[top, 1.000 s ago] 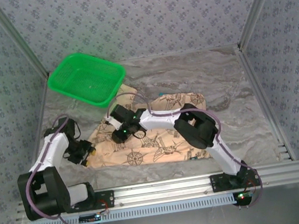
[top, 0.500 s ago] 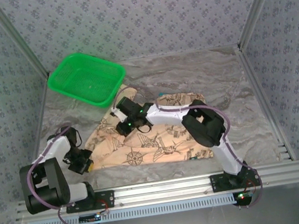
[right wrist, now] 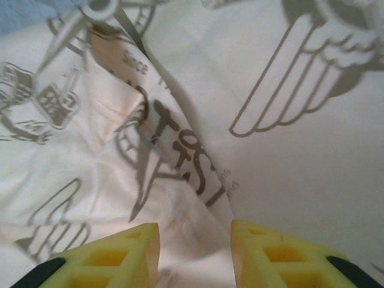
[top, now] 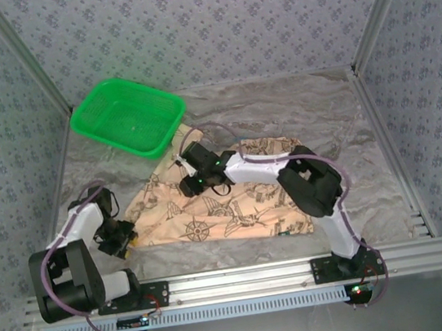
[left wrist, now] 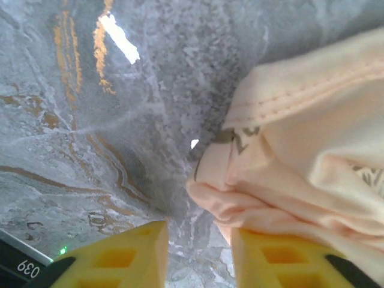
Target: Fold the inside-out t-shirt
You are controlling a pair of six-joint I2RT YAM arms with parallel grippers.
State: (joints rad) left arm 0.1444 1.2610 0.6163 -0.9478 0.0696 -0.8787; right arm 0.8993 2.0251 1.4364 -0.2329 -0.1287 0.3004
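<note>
We see the left gripper point(left wrist: 198, 233) with its yellow fingers parted over the bare table point(left wrist: 90, 120). A bunched hem of the inside-out t-shirt point(left wrist: 300, 150) touches one finger. The right gripper point(right wrist: 195, 231) is also spread, and a raised fold runs between its fingers. The shirt is peach-beige with dark compass and wing prints. It lies rumpled mid-table, its far corner near the green basket point(top: 128, 117). The left arm is folded near its base at the shirt's left tip; the right arm reaches far-left across the cloth.

Peach t-shirt point(top: 211, 212), seemingly brown prints; green basket point(top: 128, 117).
</note>
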